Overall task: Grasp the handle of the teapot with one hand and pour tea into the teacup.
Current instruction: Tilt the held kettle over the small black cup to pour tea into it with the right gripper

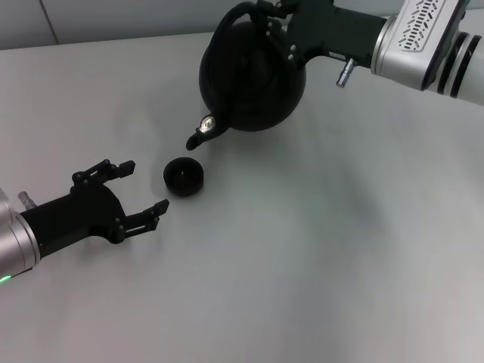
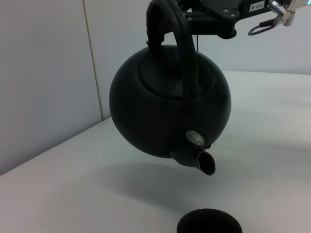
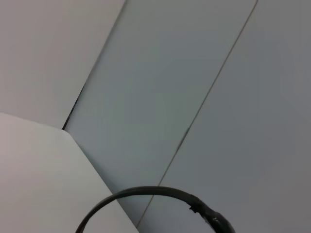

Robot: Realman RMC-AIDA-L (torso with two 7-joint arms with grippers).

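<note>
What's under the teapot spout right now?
The teacup sits on the table below the spout of the tilted teapot, held aloft by the right tool. No tea stream visible; the cup's inside is too dark to judge.

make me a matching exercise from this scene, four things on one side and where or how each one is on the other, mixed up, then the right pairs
Things:
1. teapot
2. teacup
3. left pincer
4. right pincer

States:
A. open, low over the table beside the small cup
B. shut on the arched handle
C. held in the air, tilted with its spout pointing down
D. standing on the table below the spout

Pairs: 1-C, 2-D, 3-A, 4-B
</note>
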